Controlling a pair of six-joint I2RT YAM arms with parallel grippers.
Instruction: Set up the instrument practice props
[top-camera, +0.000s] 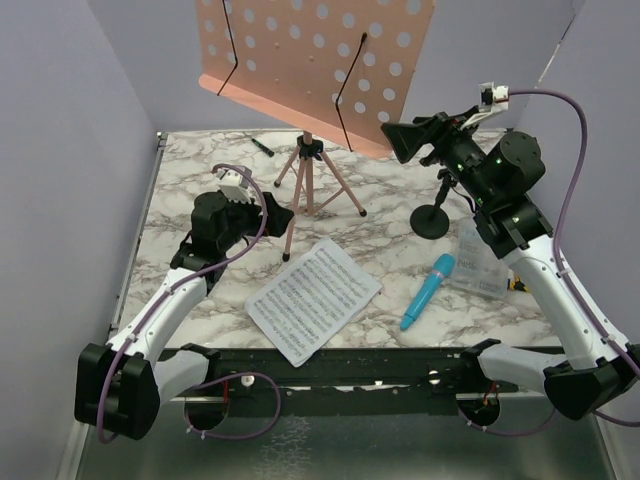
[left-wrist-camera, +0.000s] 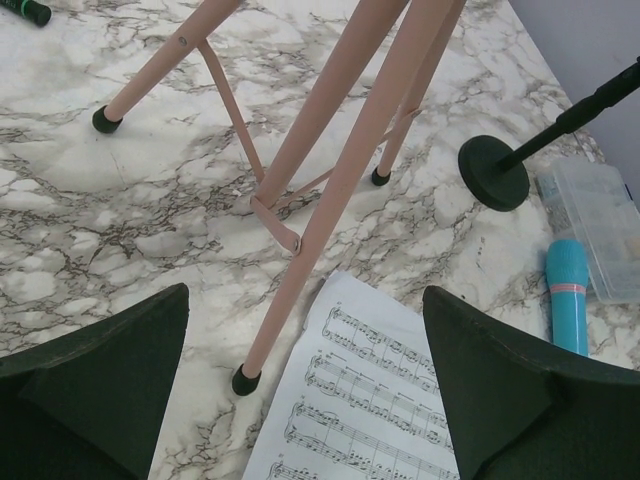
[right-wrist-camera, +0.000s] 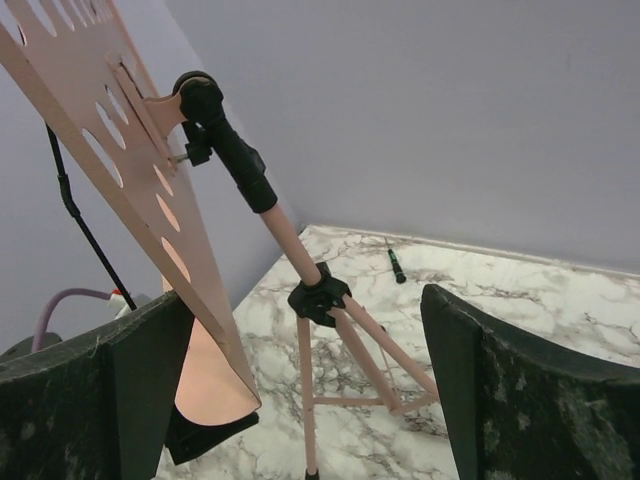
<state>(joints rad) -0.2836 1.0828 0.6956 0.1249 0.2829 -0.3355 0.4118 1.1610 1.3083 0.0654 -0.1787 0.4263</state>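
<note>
The stand (top-camera: 310, 60) is upright at the back of the table (top-camera: 190, 200), its tripod legs spread and its pink perforated desk tilted. The sheet music (top-camera: 313, 297) lies flat near the front edge, between the arms, with one corner close to the foot of the nearest leg. The mic (top-camera: 428, 291) lies just right of the pages. Behind it the mic stand (top-camera: 432, 220) sits on its round base, beside a clear box (top-camera: 480, 265). A pen-like stick (top-camera: 262, 146) lies far back, left of the tripod.

The left gripper (left-wrist-camera: 305, 320) hangs low, facing the tripod legs, jaws wide and holding nothing. The right gripper (top-camera: 408, 140) is raised at the desk's lower right corner, also spread and unladen. It may be brushing the desk's edge, though contact is unclear.
</note>
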